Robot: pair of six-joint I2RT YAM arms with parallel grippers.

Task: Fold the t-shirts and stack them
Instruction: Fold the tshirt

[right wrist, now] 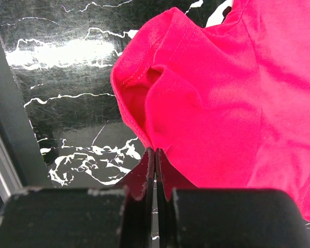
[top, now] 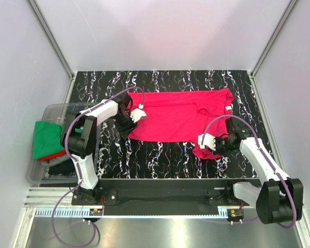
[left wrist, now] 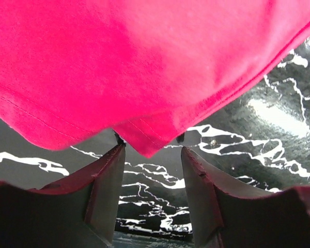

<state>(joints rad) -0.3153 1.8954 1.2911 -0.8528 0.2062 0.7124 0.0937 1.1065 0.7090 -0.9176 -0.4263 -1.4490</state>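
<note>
The crimson t-shirt (top: pixel 178 116) lies spread on the black marbled table, with one sleeve bunched at its near right. My left gripper (top: pixel 128 126) is at the shirt's near left corner. In the left wrist view it (left wrist: pixel 151 151) is open and a hemmed corner of the crimson shirt (left wrist: pixel 144 62) hangs between the fingertips, unpinched. My right gripper (top: pixel 213 147) is shut on the bunched sleeve; the right wrist view shows the jaws (right wrist: pixel 155 151) closed on the sleeve's fold (right wrist: pixel 196 103). The green shirt (top: pixel 46 138), red shirt (top: pixel 54 155) and dark shirt (top: pixel 59 166) lie in the bin.
A clear plastic bin (top: pixel 57 108) stands off the table's left edge. White walls with metal posts enclose the table (top: pixel 160 160) on three sides. A metal rail (top: pixel 160 183) runs along the near edge by the arm bases.
</note>
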